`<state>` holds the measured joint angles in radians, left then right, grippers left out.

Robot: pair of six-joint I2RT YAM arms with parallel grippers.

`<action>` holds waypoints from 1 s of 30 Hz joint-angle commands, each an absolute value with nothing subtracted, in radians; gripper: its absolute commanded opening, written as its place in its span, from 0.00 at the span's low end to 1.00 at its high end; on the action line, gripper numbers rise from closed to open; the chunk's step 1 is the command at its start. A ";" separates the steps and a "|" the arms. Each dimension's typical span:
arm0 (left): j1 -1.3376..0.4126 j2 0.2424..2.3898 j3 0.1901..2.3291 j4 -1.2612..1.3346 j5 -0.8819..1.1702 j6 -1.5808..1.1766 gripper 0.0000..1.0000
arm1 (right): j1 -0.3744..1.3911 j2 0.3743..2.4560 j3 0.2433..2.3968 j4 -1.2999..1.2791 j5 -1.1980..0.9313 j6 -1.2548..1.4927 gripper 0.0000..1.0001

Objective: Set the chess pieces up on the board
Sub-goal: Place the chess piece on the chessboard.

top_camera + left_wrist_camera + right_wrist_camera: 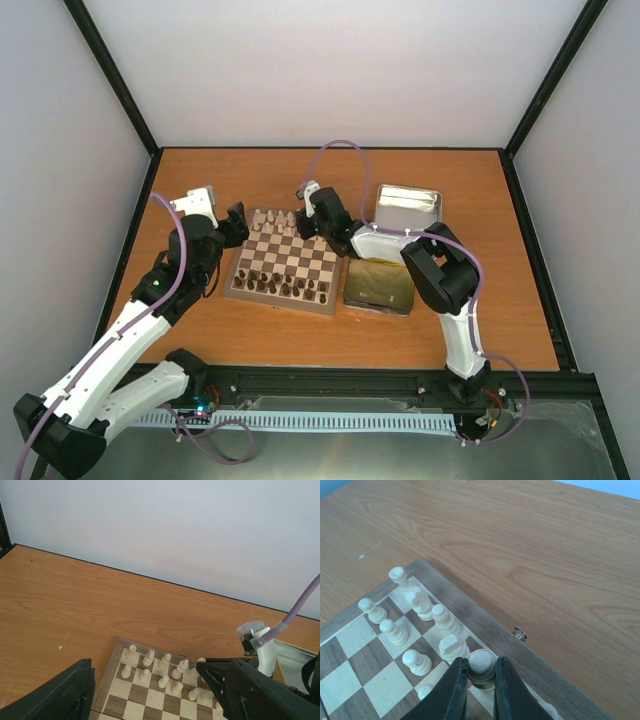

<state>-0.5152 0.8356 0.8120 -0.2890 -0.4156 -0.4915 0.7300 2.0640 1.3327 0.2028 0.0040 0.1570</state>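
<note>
The board (262, 262) lies mid-table, with cream-white chess pieces (277, 221) standing in its two far rows. My right gripper (481, 666) is shut on the round head of one cream piece (482, 661) over the board's far edge (485, 622), beside the back-row pieces (422, 604). In the top view that right gripper (311, 214) is at the board's far right corner. My left gripper (238, 222) hovers at the far left corner, open and holding nothing. In the left wrist view its fingers (65, 695) stand wide either side of the cream pieces (149, 657).
Dark brown pieces (283, 287) fill the board's near rows. A gold rectangular tin (380, 285) lies right of the board, and a silver tin lid (408, 208) lies behind it. A small metal clasp (520, 633) sticks out from the board's far edge.
</note>
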 commanded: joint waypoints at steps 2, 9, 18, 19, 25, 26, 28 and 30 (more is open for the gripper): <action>-0.515 0.838 0.827 -0.290 -0.420 -0.467 0.73 | 0.738 2.095 1.356 0.221 0.059 0.161 0.13; -0.515 0.852 0.827 -0.288 -0.416 -0.468 0.73 | 0.738 2.126 1.357 0.224 0.048 0.161 0.14; -0.515 0.850 0.827 -0.284 -0.413 -0.465 0.73 | 0.738 2.119 1.355 0.220 0.033 0.169 0.21; -0.515 0.850 0.826 -0.285 -0.415 -0.464 0.73 | 0.738 2.112 1.353 0.216 0.030 0.169 0.25; -0.514 0.855 0.828 -0.282 -0.411 -0.468 0.73 | 0.738 2.052 1.358 0.191 0.040 0.197 0.39; -0.514 0.857 0.829 -0.281 -0.408 -0.468 0.73 | 0.738 2.045 1.363 0.182 0.054 0.195 0.39; -0.514 0.861 0.831 -0.282 -0.407 -0.467 0.73 | 0.738 2.033 1.372 0.163 0.084 0.187 0.38; -0.514 0.861 0.832 -0.283 -0.403 -0.465 0.73 | 0.737 2.014 1.373 0.145 0.114 0.182 0.38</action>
